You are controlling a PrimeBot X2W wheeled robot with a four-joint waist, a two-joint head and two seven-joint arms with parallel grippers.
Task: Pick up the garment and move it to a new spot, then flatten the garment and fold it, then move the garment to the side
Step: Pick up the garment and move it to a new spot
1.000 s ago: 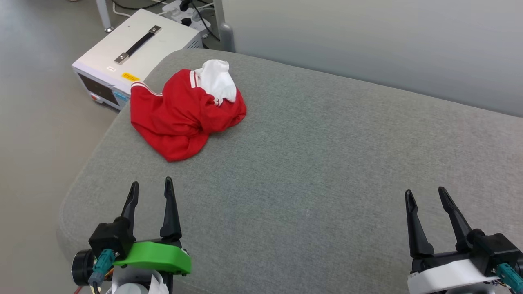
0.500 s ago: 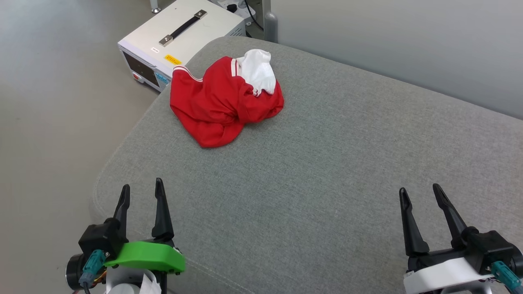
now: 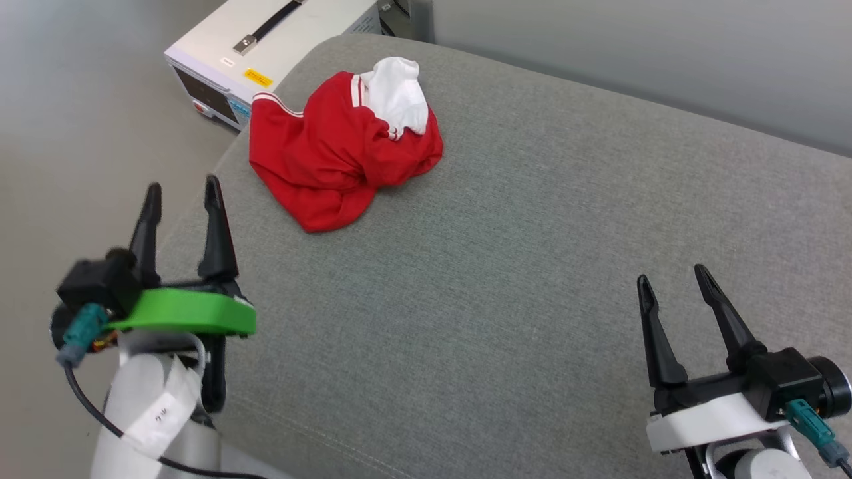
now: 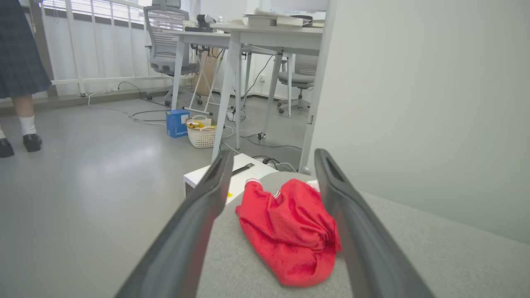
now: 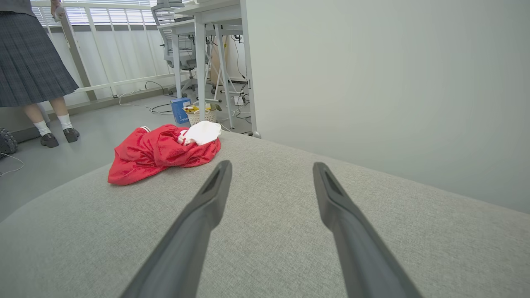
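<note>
Picking up the garment (image 3: 326,166) well means the left gripper (image 3: 182,186), spread empty near it, pinching its bunched crest; the right gripper (image 3: 671,275), likewise released, sits well apart.

Head view looks down steeply; both wrist views skim low across the cushion (image 3: 532,266) toward the garment (image 3: 326,159).

Illumination is bright, even and diffuse, with daylight entering through the rear windows (image 4: 103,10). Shadows on the grey cushion (image 3: 532,266) are faint. The left gripper (image 3: 183,184) shows slight motion blur. In the wrist views the edges are distorted and the near fingers (image 4: 194,231) are defocused.
</note>
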